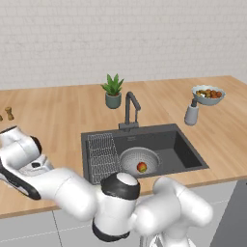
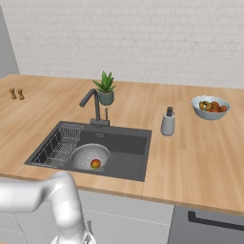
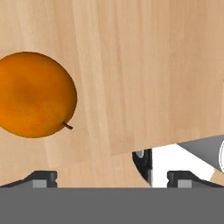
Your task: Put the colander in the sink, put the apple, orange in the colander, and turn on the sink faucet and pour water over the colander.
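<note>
While wide open, pincer [image 3: 112, 180] empty.

plant [image 1: 113, 90] (potted) | soap dispenser [image 1: 191, 113] | fruit bowl [image 1: 208, 94] | shakers [image 2: 16, 94]

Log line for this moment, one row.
colander: in sink | apple: in colander | orange: on counter | hand: open, empty
</note>
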